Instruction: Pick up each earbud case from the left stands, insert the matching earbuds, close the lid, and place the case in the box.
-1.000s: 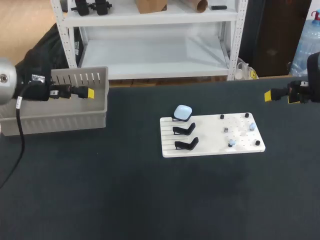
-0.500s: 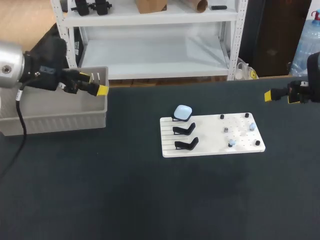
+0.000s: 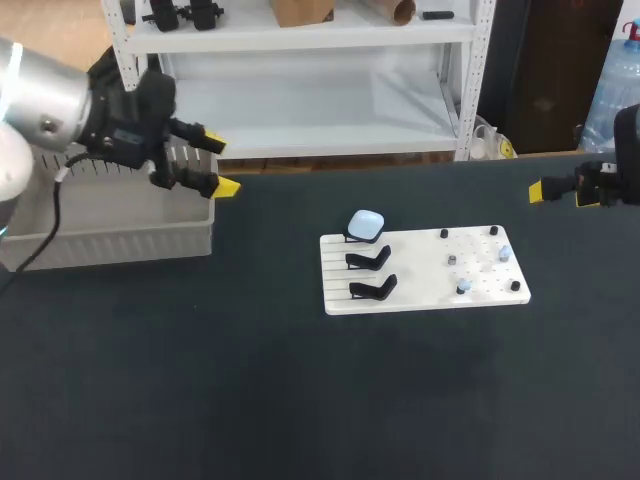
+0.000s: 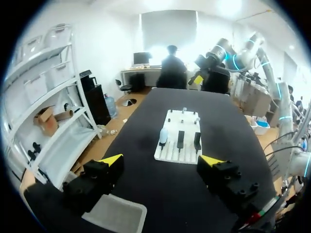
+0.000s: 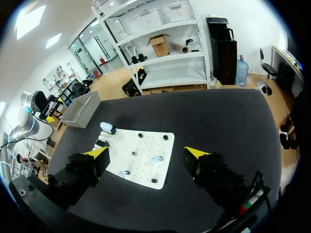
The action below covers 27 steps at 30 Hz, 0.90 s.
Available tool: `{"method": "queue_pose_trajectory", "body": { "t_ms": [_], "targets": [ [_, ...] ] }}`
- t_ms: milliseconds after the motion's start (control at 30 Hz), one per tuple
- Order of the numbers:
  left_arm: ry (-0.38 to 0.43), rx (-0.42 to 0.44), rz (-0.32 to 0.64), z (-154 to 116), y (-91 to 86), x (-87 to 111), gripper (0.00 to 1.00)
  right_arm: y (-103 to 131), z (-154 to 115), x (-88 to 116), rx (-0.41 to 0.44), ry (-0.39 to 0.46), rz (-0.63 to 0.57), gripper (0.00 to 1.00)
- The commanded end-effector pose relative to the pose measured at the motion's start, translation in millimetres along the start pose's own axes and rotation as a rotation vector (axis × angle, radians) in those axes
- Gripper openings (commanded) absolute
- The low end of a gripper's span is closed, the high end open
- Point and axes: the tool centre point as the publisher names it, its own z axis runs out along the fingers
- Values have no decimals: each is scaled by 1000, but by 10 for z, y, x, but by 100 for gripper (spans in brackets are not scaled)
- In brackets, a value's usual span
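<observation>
While both arms hang off to the sides, table count: 1 earbud case [image 3: 366, 223], 3 stands [image 3: 368, 260], 1 board [image 3: 420, 290], 1 box [image 3: 110, 238]. The case is a smooth, rounded pebble shape, pale blue-white. It sits on the rearmost stand at the board's back-left corner. The other 2 stands, just nearer the camera in the same column, carry nothing. All 3 are black, hooked, matte-looking pcs.

The board is a flat white rectangle w/ parallel grooves under the stands and a grid of small holes on its right half. On that half: 3 short black pegs [image 3: 444, 234] near the corners and 1 small grey peg [image 3: 452, 260]. There look to be 2 pale-blue earbuds [image 3: 505, 252], though they're too small to be sure of shape.

The box is grey plastic, rectangular and open-topped, w/ a slotted back wall. It stands at the table's left-rear, well apart from the board.

L gripper [image 3: 220, 165] hovers by the box's right end, fingers spread wide w/ nothing between them. From its wrist cam the board lies ahead, between the yellow tips. R gripper [image 5: 146, 152] is at the table's right edge, well apart from the board. Its fingers are also spread and hold nothing.
</observation>
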Motion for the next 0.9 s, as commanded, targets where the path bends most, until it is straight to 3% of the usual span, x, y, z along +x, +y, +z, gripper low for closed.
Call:
{"method": "queue_pose_trajectory", "body": {
  "t_ms": [33,433,867,900],
  "targets": [
    [-5,167,11,281,85,-30,100,0,0,0,0,0,0,100],
    [-51,198,41,890,-146,-33,100,0,0,0,0,0,0,100],
    [-81,101,58,1409,8,85,100,0,0,0,0,0,0,100],
    [-82,102,59,1440,18,105,90,0,0,0,0,0,0,100]
  ]
}}
